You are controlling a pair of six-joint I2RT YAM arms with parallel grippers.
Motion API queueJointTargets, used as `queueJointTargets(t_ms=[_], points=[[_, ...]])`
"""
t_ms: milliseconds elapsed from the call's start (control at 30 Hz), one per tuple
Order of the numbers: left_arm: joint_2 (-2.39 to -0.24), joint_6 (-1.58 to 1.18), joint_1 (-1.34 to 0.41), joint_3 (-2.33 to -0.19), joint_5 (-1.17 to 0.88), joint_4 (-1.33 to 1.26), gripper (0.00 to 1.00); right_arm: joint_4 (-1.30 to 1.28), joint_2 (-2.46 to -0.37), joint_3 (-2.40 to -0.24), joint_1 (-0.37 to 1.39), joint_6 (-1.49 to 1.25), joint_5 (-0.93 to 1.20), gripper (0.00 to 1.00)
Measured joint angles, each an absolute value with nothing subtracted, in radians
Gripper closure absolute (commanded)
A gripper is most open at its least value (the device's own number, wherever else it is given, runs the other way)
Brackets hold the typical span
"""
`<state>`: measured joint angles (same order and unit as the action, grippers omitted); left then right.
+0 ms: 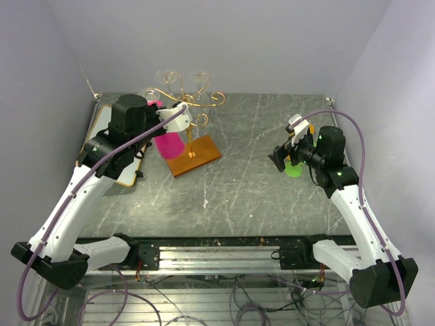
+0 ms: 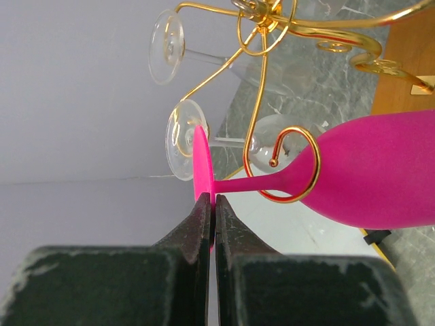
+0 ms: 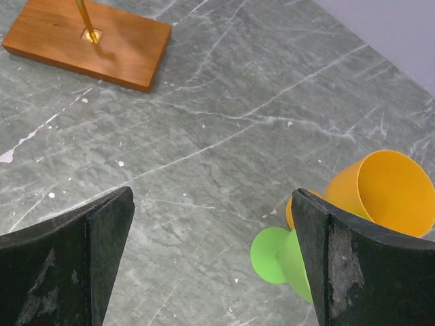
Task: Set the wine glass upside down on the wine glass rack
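Note:
My left gripper (image 1: 183,109) is shut on the flat foot of a pink wine glass (image 1: 168,145), bowl down, beside the wine glass rack (image 1: 192,100). In the left wrist view the fingertips (image 2: 202,204) pinch the foot's edge. The pink glass (image 2: 380,170) has its stem running through a gold scroll loop (image 2: 317,163) of the rack. The rack's wooden base (image 1: 195,156) also shows in the right wrist view (image 3: 88,41). My right gripper (image 1: 282,157) is open and empty above the table (image 3: 211,197).
Clear wine glasses (image 2: 166,44) (image 2: 182,139) hang foot-up on the rack's other arms. A green glass (image 3: 272,255) and an orange glass (image 3: 394,190) lie by my right gripper. A white board (image 1: 102,125) lies at the far left. Walls enclose three sides.

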<state>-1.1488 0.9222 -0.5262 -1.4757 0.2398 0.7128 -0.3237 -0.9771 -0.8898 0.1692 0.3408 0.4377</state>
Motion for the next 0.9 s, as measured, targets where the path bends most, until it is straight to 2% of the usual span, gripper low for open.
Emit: queueJointTargets(t_ms=[900], points=[[-1.144,1.003,-0.527,-1.47,0.04,0.757,0.92,-0.326,-0.992,-0.89,0.15,0.341,0.445,0.0]])
